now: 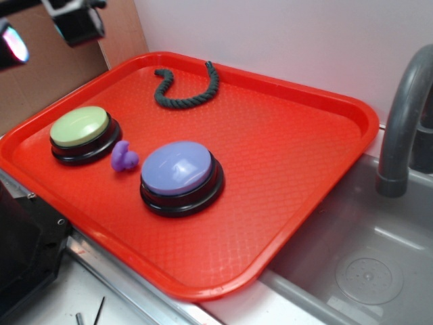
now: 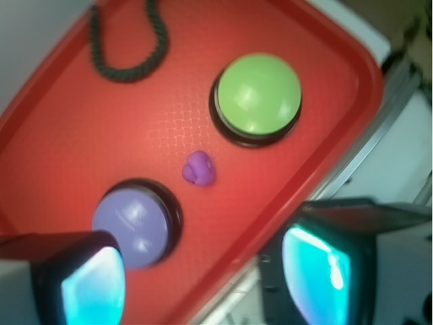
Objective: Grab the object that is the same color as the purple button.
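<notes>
A small purple lumpy toy figure lies on the red tray between the two buttons; it also shows in the wrist view. The lavender dome button on a black base sits just right of it, and shows in the wrist view. My gripper is open and empty, high above the tray's near-left edge; its black fingers with cyan pads frame the bottom of the wrist view. In the exterior view only part of the gripper shows at the top left corner.
A pale green dome button on a black base stands left of the toy. A dark green rope piece lies at the tray's back. A grey sink and faucet are to the right. A black block is at the front left.
</notes>
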Available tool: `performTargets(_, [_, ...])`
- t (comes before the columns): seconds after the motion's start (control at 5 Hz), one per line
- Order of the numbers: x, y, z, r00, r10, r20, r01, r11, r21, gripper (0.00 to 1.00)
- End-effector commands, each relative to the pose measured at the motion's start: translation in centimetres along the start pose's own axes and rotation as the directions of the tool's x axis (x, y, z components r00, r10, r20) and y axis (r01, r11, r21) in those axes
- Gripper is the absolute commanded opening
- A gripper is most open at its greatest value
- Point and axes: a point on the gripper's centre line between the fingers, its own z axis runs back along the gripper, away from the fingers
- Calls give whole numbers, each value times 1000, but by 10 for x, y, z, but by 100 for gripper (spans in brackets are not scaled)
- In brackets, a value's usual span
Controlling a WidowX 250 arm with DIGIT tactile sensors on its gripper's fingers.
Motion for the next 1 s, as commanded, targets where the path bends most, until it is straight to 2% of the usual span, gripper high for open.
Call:
performTargets(0.0, [14,-7,-46,986,163,18,-163,987,6,100])
performTargets(0.2, [19,-4,-69,976,216,12,-216,976,39,100])
performTargets(0.8, [26,-1,-125,969,241,54,-247,960,132,100])
